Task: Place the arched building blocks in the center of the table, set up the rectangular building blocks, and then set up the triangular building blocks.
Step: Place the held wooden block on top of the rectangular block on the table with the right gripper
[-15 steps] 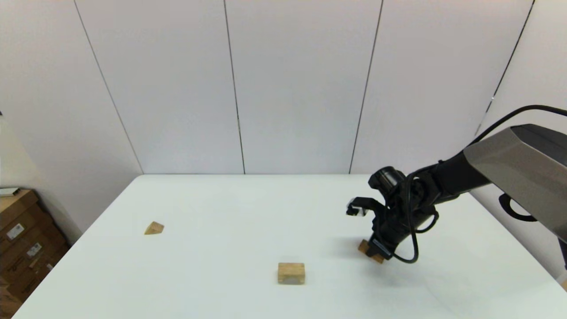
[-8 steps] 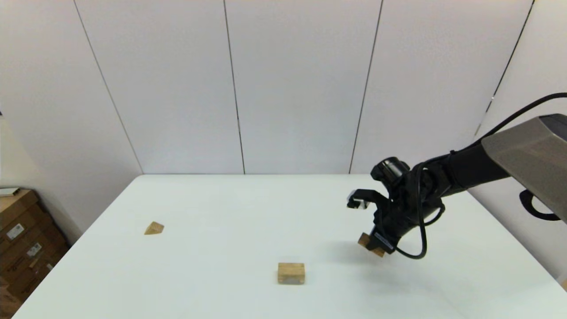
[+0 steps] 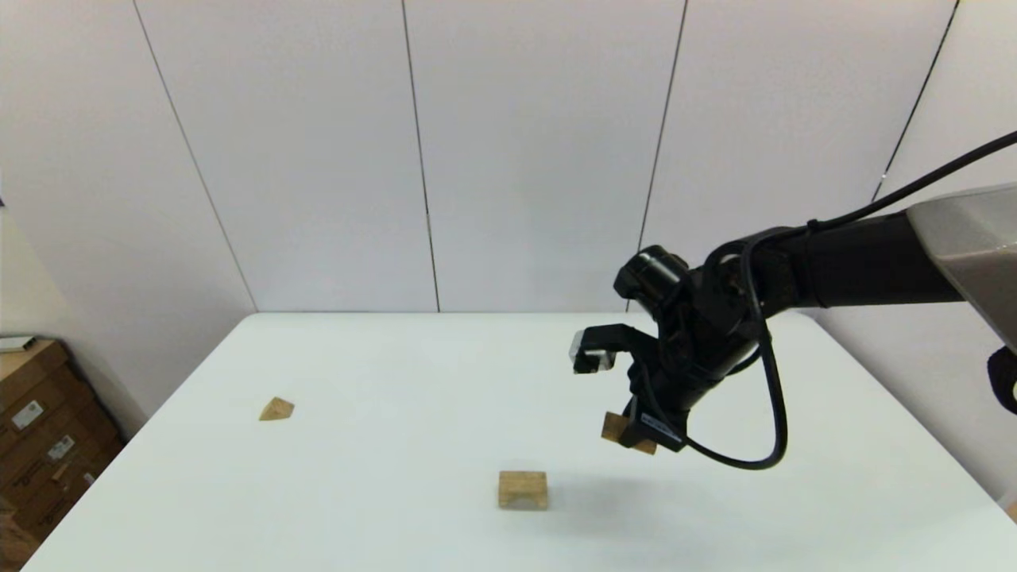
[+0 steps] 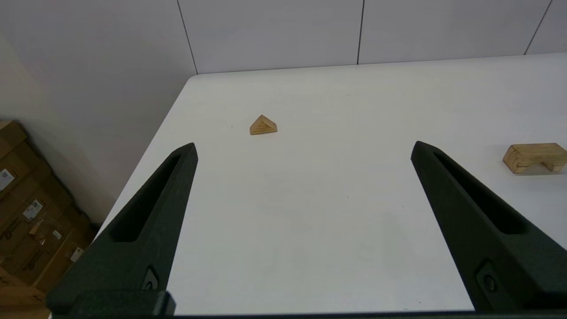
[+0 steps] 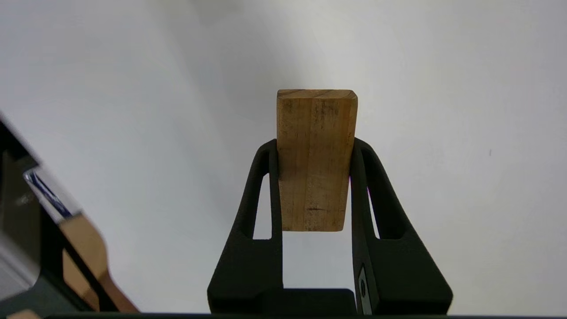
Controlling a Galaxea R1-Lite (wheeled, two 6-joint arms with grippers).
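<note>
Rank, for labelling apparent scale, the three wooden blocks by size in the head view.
1. Arched block, nearest the camera.
2. Rectangular block, partly hidden in the right end effector, so unsure.
3. Triangular block, farther off.

From the head we look forward and down across the table to the panelled wall. Our left wrist view, low and distant, shares the triangular block and arched block with it; the right wrist view looks closely down on the rectangular block held between the jaws.
</note>
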